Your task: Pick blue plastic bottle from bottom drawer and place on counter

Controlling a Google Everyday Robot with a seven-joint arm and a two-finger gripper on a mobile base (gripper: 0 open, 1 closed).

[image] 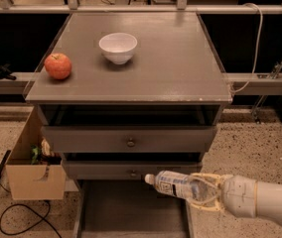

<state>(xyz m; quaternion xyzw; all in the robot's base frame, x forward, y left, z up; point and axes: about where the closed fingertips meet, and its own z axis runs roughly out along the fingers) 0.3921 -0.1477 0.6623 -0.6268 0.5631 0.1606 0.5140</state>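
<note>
The end effector [206, 194] sits in the lower right of the frame, at the tip of a thick white arm [262, 200] that reaches in from the right edge. Its pale fingers [211, 183] are closed around the bottom end of the blue plastic bottle [176, 184], so the bottle is firmly in its hold. The bottle lies almost level, with its white cap pointing left and slightly up, and its printed label faces the camera. It hangs over the right half of the open bottom drawer [126, 207], whose flat grey floor fills the lower middle of the frame. The cap end overlaps the lower edge of the drawer front above (whether the bottle touches anything below it cannot be told).

Above the bottom drawer are two drawers with round knobs, the middle drawer [101, 170] and the top drawer [171, 139]. Both are pulled out a little.

The grey tabletop [176, 63] fills the upper middle of the frame. A red apple [58, 66] rests near its left edge, and a white bowl [117, 47] stands upright to the apple's right, well apart from it. In the lower left, a cardboard box [32, 180] stands on the speckled floor just beside the cabinet, with dark cables [17, 217] below it.
</note>
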